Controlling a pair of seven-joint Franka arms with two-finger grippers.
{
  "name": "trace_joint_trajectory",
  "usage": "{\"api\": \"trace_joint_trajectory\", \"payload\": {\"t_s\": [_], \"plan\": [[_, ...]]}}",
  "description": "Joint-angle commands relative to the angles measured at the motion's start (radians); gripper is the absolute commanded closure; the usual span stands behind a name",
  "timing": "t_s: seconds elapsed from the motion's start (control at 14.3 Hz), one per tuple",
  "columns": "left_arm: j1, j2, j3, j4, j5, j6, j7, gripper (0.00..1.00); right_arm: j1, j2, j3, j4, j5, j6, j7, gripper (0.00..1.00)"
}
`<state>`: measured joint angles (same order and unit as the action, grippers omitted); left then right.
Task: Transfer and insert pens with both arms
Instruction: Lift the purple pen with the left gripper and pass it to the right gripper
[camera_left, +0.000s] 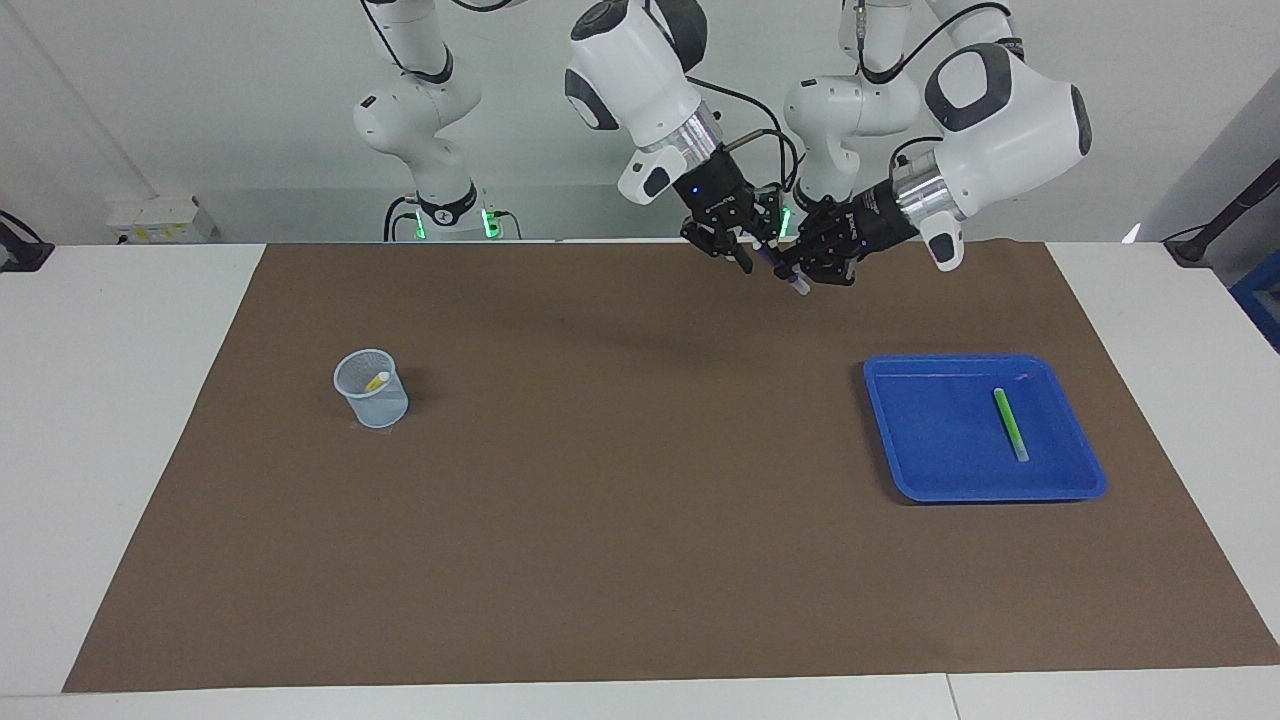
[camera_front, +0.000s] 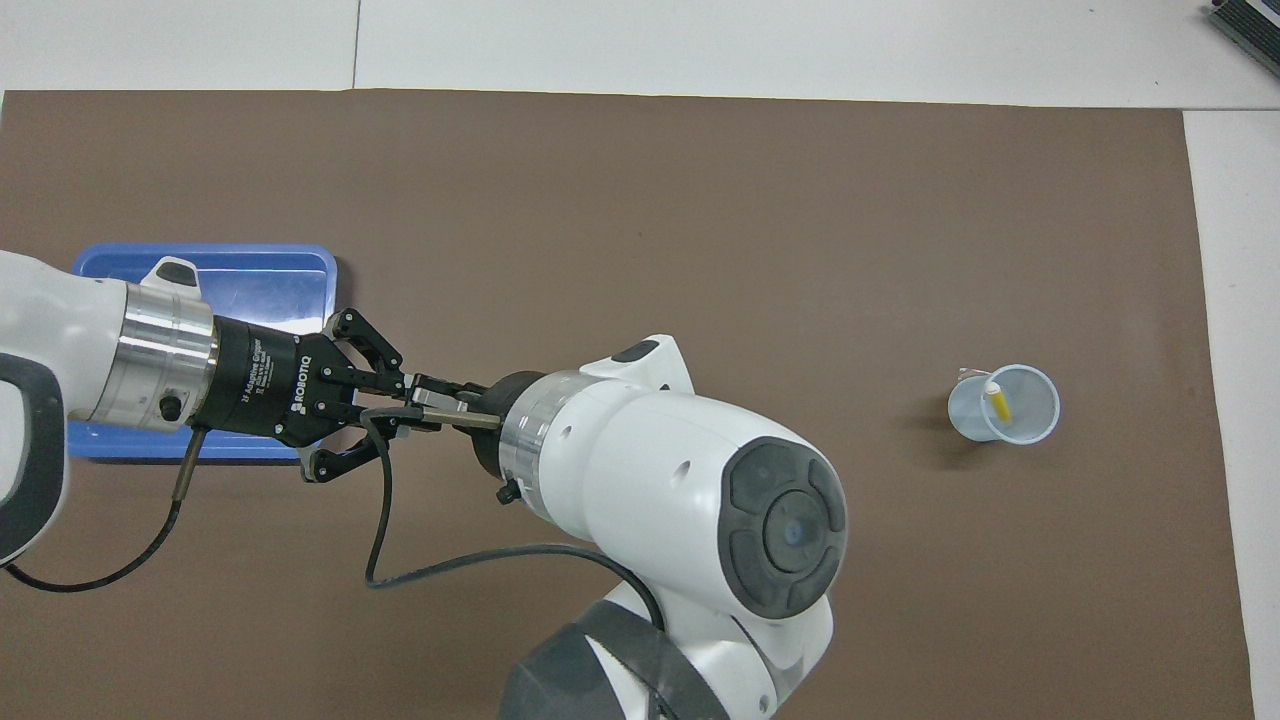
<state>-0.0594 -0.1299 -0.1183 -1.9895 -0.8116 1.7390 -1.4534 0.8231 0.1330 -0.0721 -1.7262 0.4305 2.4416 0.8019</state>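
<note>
- While both arms meet in the air over the brown mat, the purple pen sits between their grippers, tilted, its pale cap end pointing down toward the mat.
- Coming from the blue tray's end of the surface, the left gripper is closed on the purple pen, fingertips drawn in while the outer links splay to the sides.
- Reaching in from the cup's end, the right gripper has its fingertips closing around the upper part of the same pen, so only the left gripper holds it yet.
- From above, the left gripper shows clearly, but the right arm's wrist covers most of the right gripper, and the pen can hardly be made out there.
- Relative to the blue tray, the handover happens level with it above the mat, off toward the cup's end and not over the tray itself.
- Lying flat in the blue tray in the facing view, the green pen rests by itself, its pale end pointing away from the robots.
- Well apart from the tray, toward the right arm's end of the mat, a pale see-through cup stands upright with the yellow pen leaning inside it.
- Seen from above, the yellow pen rests against the wall of the cup.
</note>
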Motion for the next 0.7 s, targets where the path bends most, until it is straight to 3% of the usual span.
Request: {"api": "trace_joint_trajectory", "payload": {"t_s": [0.0, 0.21, 0.28, 0.35, 0.49, 0.63], "plan": [[-0.008, -0.034, 0.014, -0.029, -0.023, 0.016, -0.016, 1.00, -0.007, 0.008, -0.001, 0.000, -0.021, -0.004, -0.010, 0.97], [-0.010, -0.033, 0.014, -0.026, -0.023, 0.017, -0.021, 1.00, -0.010, 0.008, 0.000, -0.003, -0.021, -0.007, -0.010, 0.97], [-0.013, -0.033, 0.016, -0.023, -0.021, 0.019, -0.015, 0.58, -0.010, 0.007, -0.001, -0.003, -0.021, -0.010, -0.012, 0.97], [-0.014, -0.037, 0.014, -0.026, -0.021, 0.020, -0.027, 0.01, -0.013, 0.007, -0.001, -0.004, -0.021, -0.016, -0.013, 0.97], [-0.010, -0.050, 0.014, -0.028, -0.020, 0.017, -0.021, 0.00, -0.019, -0.001, -0.001, -0.021, -0.021, -0.039, -0.032, 0.97], [-0.008, -0.051, 0.017, -0.028, -0.011, 0.019, 0.013, 0.00, -0.060, -0.007, -0.005, -0.023, -0.024, -0.137, -0.117, 0.97]]}}
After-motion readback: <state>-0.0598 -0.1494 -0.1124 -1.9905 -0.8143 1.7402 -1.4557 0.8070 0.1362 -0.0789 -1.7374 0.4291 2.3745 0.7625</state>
